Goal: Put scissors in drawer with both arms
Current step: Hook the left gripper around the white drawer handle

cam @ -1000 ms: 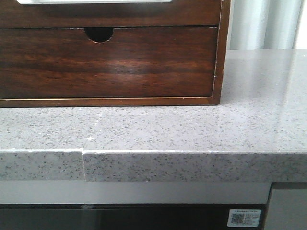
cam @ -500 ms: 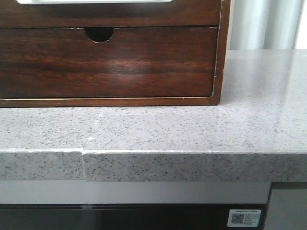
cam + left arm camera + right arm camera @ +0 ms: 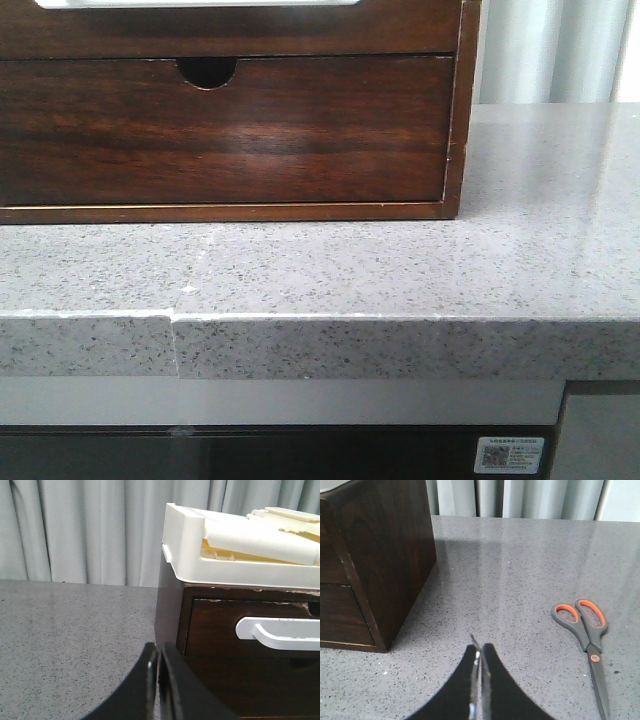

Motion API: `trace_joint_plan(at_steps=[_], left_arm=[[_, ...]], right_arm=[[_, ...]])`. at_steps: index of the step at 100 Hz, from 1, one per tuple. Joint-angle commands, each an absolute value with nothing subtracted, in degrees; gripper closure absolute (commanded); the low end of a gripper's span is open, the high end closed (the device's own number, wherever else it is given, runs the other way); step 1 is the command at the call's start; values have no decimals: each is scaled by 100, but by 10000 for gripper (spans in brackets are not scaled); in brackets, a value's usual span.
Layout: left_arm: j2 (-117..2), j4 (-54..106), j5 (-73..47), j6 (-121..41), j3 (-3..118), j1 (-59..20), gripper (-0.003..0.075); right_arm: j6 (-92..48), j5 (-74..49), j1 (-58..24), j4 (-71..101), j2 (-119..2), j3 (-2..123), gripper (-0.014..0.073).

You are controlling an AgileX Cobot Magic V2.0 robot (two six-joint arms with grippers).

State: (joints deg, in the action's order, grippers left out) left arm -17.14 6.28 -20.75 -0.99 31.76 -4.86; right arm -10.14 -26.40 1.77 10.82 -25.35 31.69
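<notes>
The scissors [image 3: 588,639], grey with orange-lined handles, lie flat on the grey stone counter in the right wrist view, blades pointing toward the camera. My right gripper [image 3: 480,652] is shut and empty, over bare counter between the scissors and the cabinet. The drawer [image 3: 250,30] is the upper dark brown front with a long white handle [image 3: 200,3]; it looks closed. It also shows in the left wrist view [image 3: 215,625] with its white handle [image 3: 280,632]. My left gripper [image 3: 158,652] is shut and empty, at the cabinet's left front corner. Neither gripper shows in the front view.
The dark wooden cabinet [image 3: 456,120] stands on the counter [image 3: 400,270]. Its lower drawer [image 3: 230,130] has a half-round notch [image 3: 207,72]. A white tray [image 3: 185,545] holding pale parts sits on top. Grey curtains [image 3: 90,530] hang behind. The counter's front edge [image 3: 400,345] is near.
</notes>
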Motion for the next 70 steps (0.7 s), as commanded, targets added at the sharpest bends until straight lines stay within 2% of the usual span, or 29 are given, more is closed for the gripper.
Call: trace_joint_plan(at_steps=[1, 11, 19, 24, 35, 39, 44, 70], left_arm=[[-1812, 645, -1687, -92, 3375, -533, 741], [-1812, 645, -1687, -92, 3375, -533, 740], [-1812, 645, -1715, -92, 3375, -533, 706], [-1812, 582, -1776, -92, 3375, -533, 625], [-1812, 371, -1945, -92, 3367, -533, 340], [-1812, 371, -2002, -92, 3367, -533, 251], [-1812, 382, -2030, -92, 3367, -533, 190], [-1812, 660, -2030, -92, 3367, -533, 175]], right_arm=[[-1053, -2152, 205, 1107, -2606, 3369, 662], [-1053, -2114, 205, 1107, -2606, 3369, 642], [-1053, -2007, 205, 1097, -2606, 3369, 524], [-1053, -1911, 205, 1097, -2606, 3369, 419], [-1053, -1666, 205, 1088, -2606, 3369, 195], [-1053, -1613, 205, 1088, -2606, 3369, 157], [-1053, -1570, 205, 1088, -2606, 3369, 130], [-1053, -1570, 205, 1088, -2606, 3369, 132]])
